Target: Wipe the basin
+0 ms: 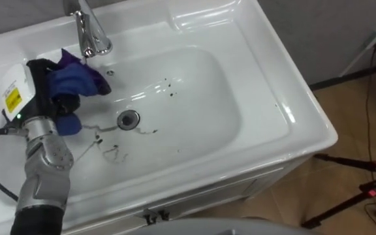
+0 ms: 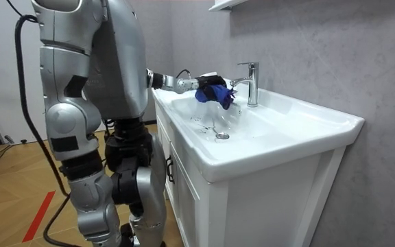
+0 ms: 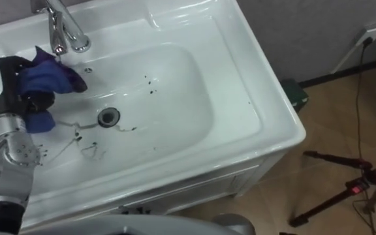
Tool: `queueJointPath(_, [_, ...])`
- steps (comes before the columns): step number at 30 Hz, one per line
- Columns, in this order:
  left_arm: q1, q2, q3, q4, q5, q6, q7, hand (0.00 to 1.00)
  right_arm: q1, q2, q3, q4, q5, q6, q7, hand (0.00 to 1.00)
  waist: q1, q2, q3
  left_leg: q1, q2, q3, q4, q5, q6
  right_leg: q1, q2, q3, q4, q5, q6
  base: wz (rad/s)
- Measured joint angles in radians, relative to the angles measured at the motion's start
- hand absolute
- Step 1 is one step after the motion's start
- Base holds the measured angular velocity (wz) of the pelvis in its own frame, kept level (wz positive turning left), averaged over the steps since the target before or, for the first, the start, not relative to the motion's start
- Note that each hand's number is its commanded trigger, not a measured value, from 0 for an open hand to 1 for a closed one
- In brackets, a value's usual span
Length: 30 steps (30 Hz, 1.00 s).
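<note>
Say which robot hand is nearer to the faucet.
Left. The left robot hand, gripping the blue cloth, is beside the faucet; the right arm hangs at the robot's side.

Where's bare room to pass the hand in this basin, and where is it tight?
Free: the right half of the basin, from the drain to the right wall, and the flat rim beyond. Crowded: the back-left corner, where the left robot hand grips the blue cloth by the faucet.
</note>
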Motion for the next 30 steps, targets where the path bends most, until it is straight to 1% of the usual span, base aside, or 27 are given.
queueJointPath(3, [0.001,0.000,-0.020,0.001,0.012,-0.002,0.000,1.00,0.000,0.003,-0.001,0.002,-0.011,0.005,0.001,0.00,0.001,-0.003,0.0024,0.011,0.004,0.015,-0.001,0.000,0.000,0.002,0.000,0.004,0.000,0.000,0.000,-0.03])
queueJointPath(5, [0.003,0.000,-0.020,0.001,0.016,-0.001,-0.003,1.00,-0.001,0.004,-0.001,-0.001,-0.024,0.009,0.002,0.00,0.004,-0.004,0.0023,0.014,0.007,0.020,-0.002,0.000,0.000,0.001,0.001,0.011,-0.001,-0.001,-0.001,-0.12])
queueJointPath(8, [0.012,0.000,-0.020,0.002,0.080,0.005,-0.022,1.00,0.000,0.005,-0.001,-0.006,-0.026,0.012,0.004,0.00,0.006,-0.004,0.0016,0.014,0.011,0.022,-0.001,0.000,0.000,0.000,0.002,0.020,0.004,0.000,-0.001,-0.06])
queueJointPath(10, [0.013,0.000,-0.020,0.003,0.122,0.023,-0.040,1.00,0.002,0.006,0.000,-0.005,-0.026,0.014,0.010,0.00,0.007,-0.007,0.0016,0.014,0.011,0.022,0.001,0.000,0.000,-0.002,0.003,0.021,0.006,0.000,-0.001,0.00])
queueJointPath(11, [0.013,0.000,-0.020,0.006,0.132,0.024,-0.044,1.00,0.002,0.005,0.000,-0.005,-0.026,0.016,0.010,0.00,0.007,-0.007,0.0016,0.014,0.011,0.022,0.001,0.000,0.000,-0.002,0.004,0.023,0.006,0.000,-0.001,0.00])
queueJointPath(14, [0.013,0.000,-0.021,0.094,0.216,0.030,-0.051,1.00,0.001,0.005,0.000,-0.004,-0.030,0.030,0.008,0.00,0.006,-0.001,-0.0023,0.014,0.013,0.021,0.004,0.000,0.000,0.000,0.007,0.027,0.003,0.003,-0.002,-0.04])
queueJointPath(16, [0.013,0.000,-0.021,0.148,0.265,0.065,-0.079,1.00,0.001,0.006,-0.003,-0.005,-0.030,0.038,0.009,0.00,0.006,0.001,-0.0029,0.012,0.014,0.021,0.005,0.000,0.000,-0.004,0.010,0.029,0.003,0.005,-0.005,0.00])
queueJointPath(17, [0.014,0.000,-0.020,0.156,0.274,0.072,-0.086,1.00,0.003,0.006,-0.008,-0.006,-0.030,0.043,0.008,0.00,0.006,0.001,-0.0029,0.012,0.013,0.021,0.005,0.000,-0.001,-0.005,0.011,0.029,0.003,0.005,-0.005,0.00])
queueJointPath(19, [0.018,0.001,-0.012,0.179,0.328,0.096,-0.097,1.00,0.004,0.004,-0.013,-0.008,-0.060,0.055,0.009,0.00,0.012,0.002,-0.0036,0.012,0.015,0.023,0.006,0.000,-0.001,-0.006,0.013,0.034,0.004,0.004,-0.007,-0.04])
queueJointPath(21, [0.024,0.004,-0.007,0.183,0.380,0.105,-0.109,1.00,0.006,0.003,-0.014,-0.008,-0.074,0.056,0.010,0.00,0.021,0.004,-0.0054,0.014,0.015,0.024,0.005,0.000,-0.001,-0.006,0.014,0.037,0.004,0.005,-0.007,-0.07])
queueJointPath(24, [0.026,0.019,-0.004,0.202,0.445,0.117,-0.121,1.00,0.016,0.002,-0.025,-0.011,-0.101,0.056,0.013,0.00,0.033,0.009,-0.0085,0.021,0.017,0.025,0.005,0.000,-0.001,-0.004,0.013,0.044,0.006,0.005,-0.007,-0.07])
queueJointPath(27, [0.025,0.035,-0.002,0.239,0.471,0.143,-0.131,1.00,0.018,-0.001,-0.031,-0.013,-0.104,0.056,0.028,0.00,0.032,0.011,-0.0091,0.023,0.017,0.026,0.004,0.000,-0.001,-0.004,0.013,0.044,0.009,0.005,-0.007,0.00])
queueJointPath(28, [0.026,0.035,-0.002,0.258,0.477,0.154,-0.136,1.00,0.019,-0.002,-0.031,-0.014,-0.103,0.056,0.032,0.00,0.034,0.013,-0.0087,0.023,0.017,0.028,0.004,0.000,-0.001,-0.005,0.013,0.045,0.010,0.004,-0.007,0.00])
queueJointPath(30, [0.037,0.038,-0.002,0.290,0.482,0.157,-0.136,1.00,0.017,-0.004,-0.031,-0.016,-0.104,0.059,0.034,0.00,0.034,0.016,-0.0088,0.023,0.018,0.040,0.004,0.000,-0.001,-0.006,0.012,0.044,0.011,0.004,-0.008,-0.05])
